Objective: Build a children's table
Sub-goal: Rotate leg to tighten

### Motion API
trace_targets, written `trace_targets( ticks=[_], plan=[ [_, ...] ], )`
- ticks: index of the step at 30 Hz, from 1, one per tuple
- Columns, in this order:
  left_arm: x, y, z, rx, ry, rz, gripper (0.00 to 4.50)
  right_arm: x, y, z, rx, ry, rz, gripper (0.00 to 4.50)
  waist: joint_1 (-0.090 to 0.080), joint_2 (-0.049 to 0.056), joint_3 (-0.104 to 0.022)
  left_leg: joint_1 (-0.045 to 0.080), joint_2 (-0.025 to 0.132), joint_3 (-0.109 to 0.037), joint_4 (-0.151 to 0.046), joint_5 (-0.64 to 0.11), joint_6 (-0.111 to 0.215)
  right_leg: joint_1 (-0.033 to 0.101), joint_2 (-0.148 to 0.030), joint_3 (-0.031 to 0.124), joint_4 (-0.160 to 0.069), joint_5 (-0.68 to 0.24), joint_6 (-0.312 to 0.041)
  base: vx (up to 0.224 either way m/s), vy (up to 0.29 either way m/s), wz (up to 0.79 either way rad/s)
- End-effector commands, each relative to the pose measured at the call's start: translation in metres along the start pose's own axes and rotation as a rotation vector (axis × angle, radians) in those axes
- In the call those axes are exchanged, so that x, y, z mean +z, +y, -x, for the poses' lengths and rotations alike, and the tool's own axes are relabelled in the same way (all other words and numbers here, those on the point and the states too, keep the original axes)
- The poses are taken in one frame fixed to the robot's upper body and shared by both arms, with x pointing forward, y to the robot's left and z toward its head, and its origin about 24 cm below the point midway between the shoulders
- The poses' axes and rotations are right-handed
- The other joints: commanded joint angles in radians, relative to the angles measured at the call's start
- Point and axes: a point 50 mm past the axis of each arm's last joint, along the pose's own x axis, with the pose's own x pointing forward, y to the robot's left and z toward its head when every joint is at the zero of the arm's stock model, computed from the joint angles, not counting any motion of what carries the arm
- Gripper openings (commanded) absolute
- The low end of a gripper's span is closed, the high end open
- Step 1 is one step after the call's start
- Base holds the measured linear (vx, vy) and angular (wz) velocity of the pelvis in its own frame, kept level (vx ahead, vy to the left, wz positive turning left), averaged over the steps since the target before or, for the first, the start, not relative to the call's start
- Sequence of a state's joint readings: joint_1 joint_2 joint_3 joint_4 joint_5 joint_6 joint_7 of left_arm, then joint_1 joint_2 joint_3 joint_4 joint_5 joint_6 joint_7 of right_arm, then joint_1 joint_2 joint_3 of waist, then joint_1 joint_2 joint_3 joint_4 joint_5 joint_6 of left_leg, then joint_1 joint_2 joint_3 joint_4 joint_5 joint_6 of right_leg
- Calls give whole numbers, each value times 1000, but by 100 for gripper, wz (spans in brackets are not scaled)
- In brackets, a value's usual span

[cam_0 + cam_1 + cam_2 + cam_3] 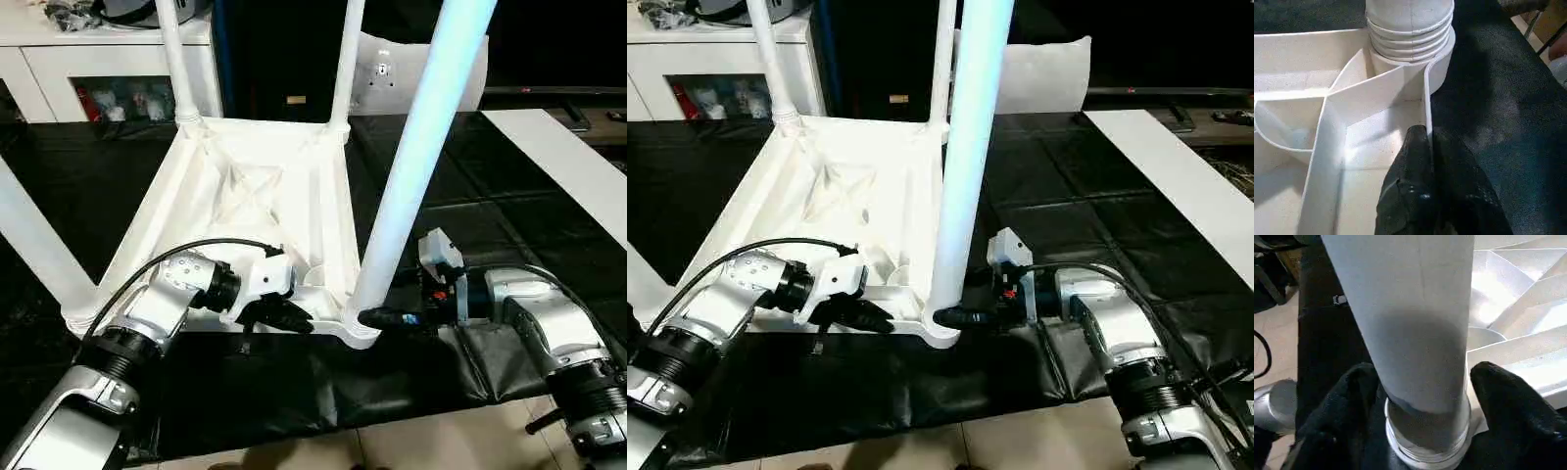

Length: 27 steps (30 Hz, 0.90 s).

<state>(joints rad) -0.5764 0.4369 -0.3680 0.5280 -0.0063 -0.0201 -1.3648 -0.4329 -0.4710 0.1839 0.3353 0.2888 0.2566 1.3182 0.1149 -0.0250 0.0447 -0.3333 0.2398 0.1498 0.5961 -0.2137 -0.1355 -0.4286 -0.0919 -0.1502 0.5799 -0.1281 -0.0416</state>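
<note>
- The children's table lies upside down on a black mat [294, 392] spread over a work table, its white tabletop [245, 196] showing the ribbed underside with the crossing ribs [240, 186] in the middle.
- Four white tube legs stand up out of the corner sockets. The near right leg [416, 157] rises tall and bluish in the light, straight up from the corner nearest the robot's right arm.
- The far left leg [174, 59] and far right leg [346, 59] stand at the back corners; the near left leg [34, 245] leans out toward the left edge of the head view.
- The left hand [284, 315] is at the tabletop's near rim, fingers pressed together. From its wrist camera the black fingers [1420, 186] pinch the thin upright wall of the rim [1426, 98], close to the ridged collar [1410, 34] of the near right leg's socket.
- The right hand [384, 317] reaches in level from the right to the base of the near right leg. In its wrist view the two black fingers [1508, 401] sit one on each side of the tube, just above the threaded ring [1425, 450]; they flank it closely, but I cannot tell whether they are clamped on it.
- Behind the table stands a white cabinet [108, 59], and a white board [568, 166] lies on the black mat to the right.
</note>
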Motion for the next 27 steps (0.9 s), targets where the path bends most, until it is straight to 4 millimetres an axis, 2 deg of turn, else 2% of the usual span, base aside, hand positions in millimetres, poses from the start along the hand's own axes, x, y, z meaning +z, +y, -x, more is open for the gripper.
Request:
trace_targets(
  ticks=[1, 2, 6, 7, 10, 11, 12, 13, 14, 15, 16, 18, 19, 20, 21, 22, 24, 25, 26, 27],
  plan=[
    [5, -2, -4, -58, 1, -34, 0, 4, -1, 0, 11, -24, -9, 300, -3, -9, -73, -16, -12, 27, -63, -101, 72, 80, -45, 53, -63, -375, -82, 0, 0, 0],
    [5, -2, -4, -59, -1, -30, 0, 4, -1, -1, 16, -33, -17, 293, -4, -11, -73, -16, -12, 27, -63, -100, 73, 80, -44, 53, -63, -373, -82, 0, 0, 0],
    [6, -3, -4, -66, -16, -16, 0, 4, 2, -4, 35, -64, -50, 264, -3, -9, -73, -14, -11, 27, -63, -98, 71, 78, -44, 52, -62, -370, -85, 0, 0, 0],
    [7, -3, -4, -59, -26, -9, 0, 4, 4, -5, 40, -77, -66, 252, -3, -6, -73, -14, -10, 26, -64, -99, 70, 78, -45, 53, -61, -367, -89, 0, 0, 0],
    [10, -2, -6, -32, -46, 11, 0, 5, 7, -9, 42, -95, -91, 225, -2, -7, -74, -15, -9, 26, -64, -95, 66, 80, -45, 53, -60, -355, -92, 0, 0, 0],
    [10, -1, -6, -19, -49, 20, 0, 5, 8, -11, 39, -98, -96, 225, -3, -3, -74, -15, -9, 25, -64, -94, 63, 80, -45, 54, -58, -349, -95, 0, 0, 0],
    [16, 1, -11, 34, -82, 53, 0, 2, 7, -20, -30, -60, -91, 219, -5, -4, -72, -15, -8, 25, -65, -93, 57, 79, -45, 55, -59, -347, -93, 0, 0, 0],
    [18, 2, -13, 52, -94, 70, 0, 0, 6, -24, -62, -41, -85, 219, -6, -5, -72, -15, -10, 26, -65, -94, 53, 80, -45, 54, -60, -354, -90, 0, 0, 0],
    [18, 2, -13, 52, -94, 70, 0, 0, 6, -24, -62, -41, -85, 213, -9, -2, -70, -16, -14, 27, -65, -108, 46, 79, -44, 51, -68, -389, -78, 0, 0, 0],
    [25, 7, -20, 132, -118, 105, 0, 1, -4, -35, -210, -56, -113, 212, -11, 0, -68, -13, -18, 27, -65, -128, 38, 78, -43, 47, -76, -437, -59, 0, 0, 0],
    [27, 9, -22, 166, -125, 124, 0, 3, -8, -39, -261, -70, -133, 210, -14, 1, -67, -11, -18, 27, -64, -137, 31, 76, -44, 46, -77, -456, -53, 0, 0, 0],
    [33, 13, -28, 237, -142, 153, 0, 5, -14, -46, -357, -81, -158, 205, -37, -1, -64, -19, -27, 22, -60, -173, 13, 81, -42, 28, -94, -544, -2, 0, 0, 0],
    [35, 15, -30, 268, -148, 168, 0, 6, -16, -49, -397, -79, -166, 204, -41, 0, -64, -18, -28, 22, -58, -178, 11, 80, -41, 24, -98, -558, 9, 0, 0, 0],
    [38, 17, -34, 305, -155, 184, 0, 6, -19, -53, -450, -72, -178, 203, -54, 2, -63, -14, -31, 21, -54, -198, 17, 74, -39, 16, -110, -581, 24, 0, 0, 0],
    [40, 18, -37, 330, -158, 197, 0, 6, -21, -55, -489, -67, -187, 203, -66, 1, -63, -14, -36, 21, -49, -217, 24, 73, -36, 7, -117, -601, 41, 0, 0, 0],
    [43, 21, -40, 363, -164, 212, 0, 7, -23, -58, -531, -63, -195, 203, -72, 0, -64, -15, -37, 21, -48, -221, 29, 73, -34, 4, -121, -604, 48, 0, 0, 0],
    [52, 32, -53, 521, -179, 267, 0, 11, -28, -69, -639, -82, -213, 203, -89, 4, -61, -7, -39, 23, -42, -247, 47, 65, -30, -11, -138, -624, 61, 0, 0, 0],
    [53, 32, -54, 528, -177, 268, 0, 11, -28, -70, -639, -84, -212, 203, -92, 8, -62, -2, -36, 21, -42, -255, 51, 66, -31, -18, -142, -623, 61, 0, 0, 0],
    [53, 33, -54, 541, -174, 269, 0, 12, -28, -71, -639, -89, -209, 203, -93, 9, -67, -9, -33, 17, -46, -254, 62, 80, -33, -22, -141, -592, 65, 0, 0, 0],
    [54, 33, -56, 547, -166, 259, 0, 15, -28, -71, -638, -107, -196, 255, -91, 15, -67, -8, -23, 13, -54, -259, 70, 83, -38, -21, -140, -563, 59, 0, 0, 0]
  ],
)
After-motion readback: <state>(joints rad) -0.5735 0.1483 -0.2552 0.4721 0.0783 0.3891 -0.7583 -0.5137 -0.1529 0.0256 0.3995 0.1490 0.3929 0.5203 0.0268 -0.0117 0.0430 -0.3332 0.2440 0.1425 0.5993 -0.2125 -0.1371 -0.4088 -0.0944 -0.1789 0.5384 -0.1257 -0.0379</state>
